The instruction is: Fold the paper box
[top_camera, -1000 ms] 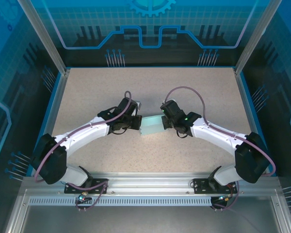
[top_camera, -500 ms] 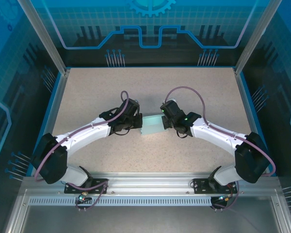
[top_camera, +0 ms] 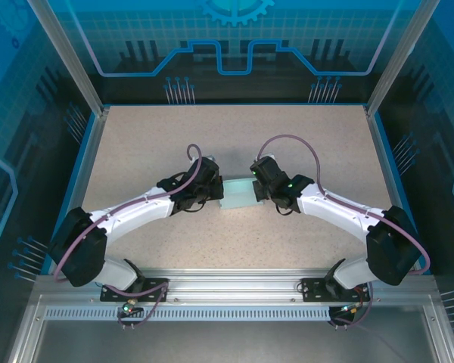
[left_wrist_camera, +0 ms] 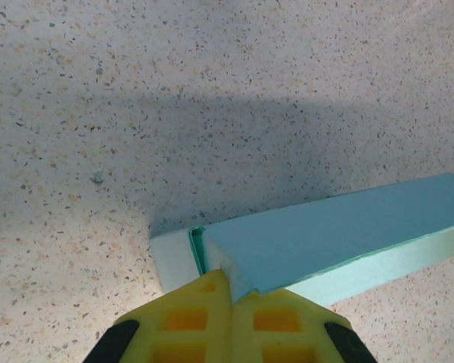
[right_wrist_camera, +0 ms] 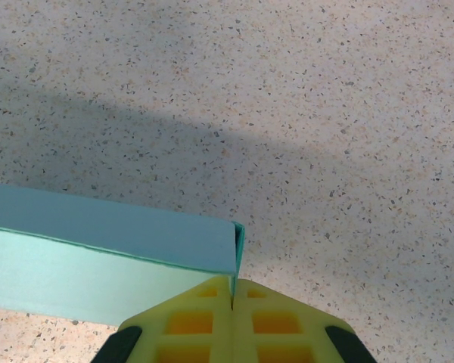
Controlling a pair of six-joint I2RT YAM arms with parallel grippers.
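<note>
The paper box [top_camera: 240, 193] is a small pale sky-blue box held up above the table between the two grippers. My left gripper [top_camera: 215, 193] is at its left end. In the left wrist view the yellow fingertips [left_wrist_camera: 212, 291] are shut, with their tips pressed against the end flap of the paper box [left_wrist_camera: 325, 231], where the card is slightly dented. My right gripper [top_camera: 257, 189] is at the box's right end. In the right wrist view it [right_wrist_camera: 232, 286] is shut, with the thin end flap of the paper box [right_wrist_camera: 113, 234] running down between the two pads.
The speckled beige tabletop [top_camera: 234, 136] stretches open behind and in front of the box. Blue rails and clear walls [top_camera: 83, 162] bound it at the sides and back. Both arms reach inward from the near edge.
My left gripper has mostly turned in place, shut at the box's left end. The right arm and the box have barely moved.
</note>
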